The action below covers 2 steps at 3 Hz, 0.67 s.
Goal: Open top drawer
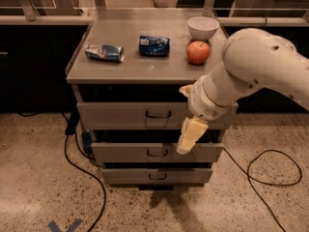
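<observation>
On counter (145, 69), L to R: crushed can (104, 52) on its side, blue snack pkg (154, 46), red apple (199, 52), w/ white bowl (203, 27) just behind apple. Below, mid drawer (145, 152) is partly hidden by gripper (188, 139) hanging before its R part; smallest drawer (157, 176) lowest. Black cables (270, 173) trail on speckled floor (34, 178); blue tape mark (67, 224) near bottom edge.

my gripper (185, 142) cream, near right, before the drawers | my arm (251, 66) white | top drawer (116, 116) grey, handle (158, 114) dark | apple (198, 52) red | bowl (203, 27) white | packet (154, 45) blue | floor (34, 178) speckled beige | cable (270, 173) black
</observation>
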Motion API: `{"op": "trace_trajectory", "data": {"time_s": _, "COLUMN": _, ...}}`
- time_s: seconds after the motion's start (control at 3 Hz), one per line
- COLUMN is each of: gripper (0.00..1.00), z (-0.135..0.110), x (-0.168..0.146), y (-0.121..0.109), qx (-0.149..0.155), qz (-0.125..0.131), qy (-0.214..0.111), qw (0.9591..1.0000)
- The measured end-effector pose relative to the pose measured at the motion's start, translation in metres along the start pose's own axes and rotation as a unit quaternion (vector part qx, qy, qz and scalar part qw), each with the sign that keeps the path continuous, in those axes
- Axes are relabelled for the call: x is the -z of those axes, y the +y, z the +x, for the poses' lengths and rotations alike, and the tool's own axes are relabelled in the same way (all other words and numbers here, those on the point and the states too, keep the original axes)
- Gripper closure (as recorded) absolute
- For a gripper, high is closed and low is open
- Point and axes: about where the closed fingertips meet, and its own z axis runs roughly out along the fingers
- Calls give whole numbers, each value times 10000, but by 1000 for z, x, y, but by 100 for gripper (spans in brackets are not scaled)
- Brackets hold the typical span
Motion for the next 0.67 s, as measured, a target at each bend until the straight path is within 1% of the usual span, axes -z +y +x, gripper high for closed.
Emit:
{"op": "trace_trajectory", "data": {"time_s": 0.33, "gripper": 0, "z": -13, "x": -32, "y": -2, "qx": 95, "qz": -102, "qy": -116, "qw": 9998}}
{"op": "trace_trajectory", "data": {"time_s": 0.67, "gripper": 0, "z": -21, "x": -52, "y": -3, "qx": 249, "qz": -114, "qy": -158, "qw": 9995}}
